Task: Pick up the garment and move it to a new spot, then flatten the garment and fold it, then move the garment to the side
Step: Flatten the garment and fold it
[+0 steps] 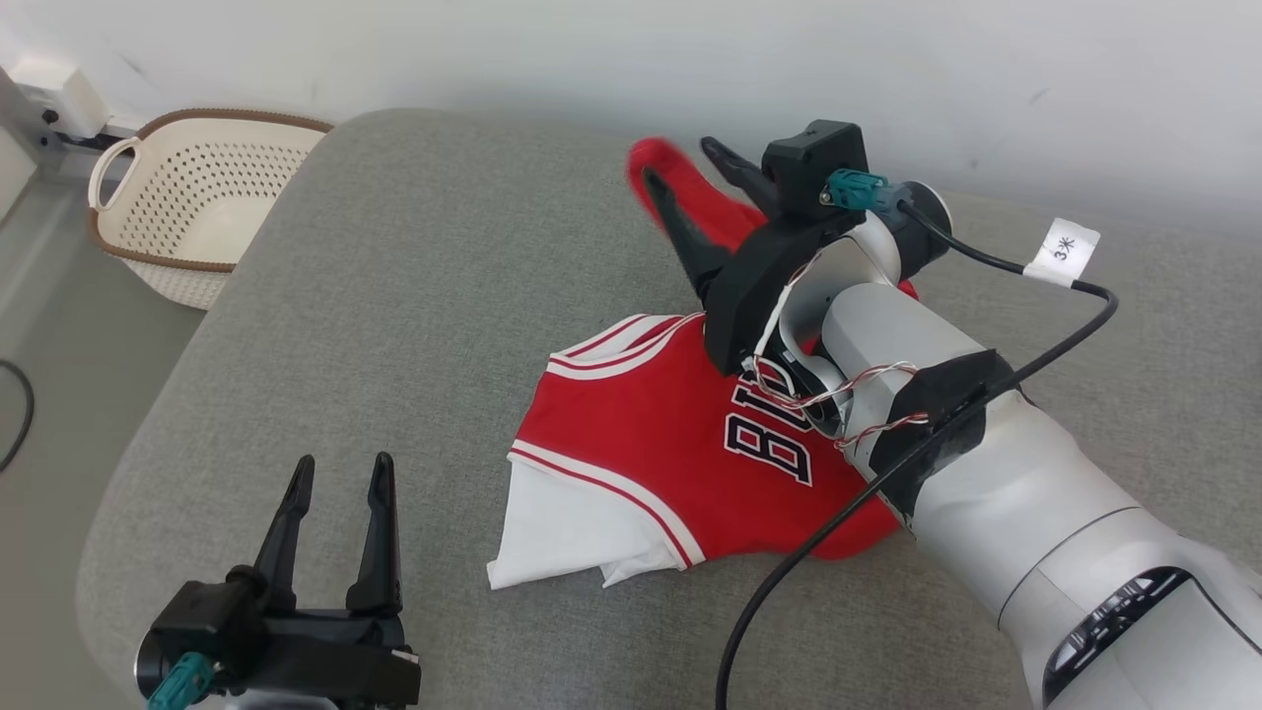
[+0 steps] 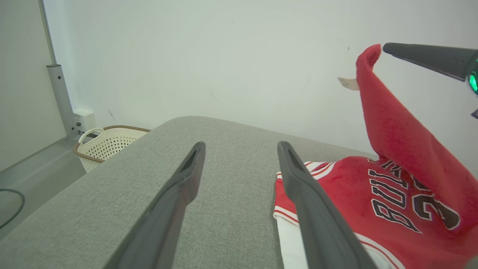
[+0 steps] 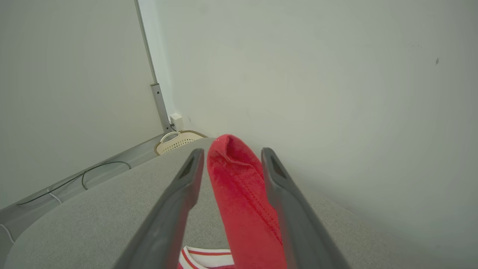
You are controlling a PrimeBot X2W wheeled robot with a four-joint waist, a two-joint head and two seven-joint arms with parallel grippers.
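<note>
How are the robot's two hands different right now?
The left gripper has nothing between its fingers; the right gripper has a strip of the red jersey between its fingers. The left gripper is off to the jersey's side; the right gripper reaches over it. Both are dark, two-fingered and open.

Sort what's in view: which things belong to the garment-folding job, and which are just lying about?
Job in hand:
- red jersey, one end raised between the open fingers of the right gripper
- left gripper, open, holding nothing
- grey cushioned surface under the jersey

Lying about:
- perforated basket on the floor
- black cable on the floor
- white wall box
</note>
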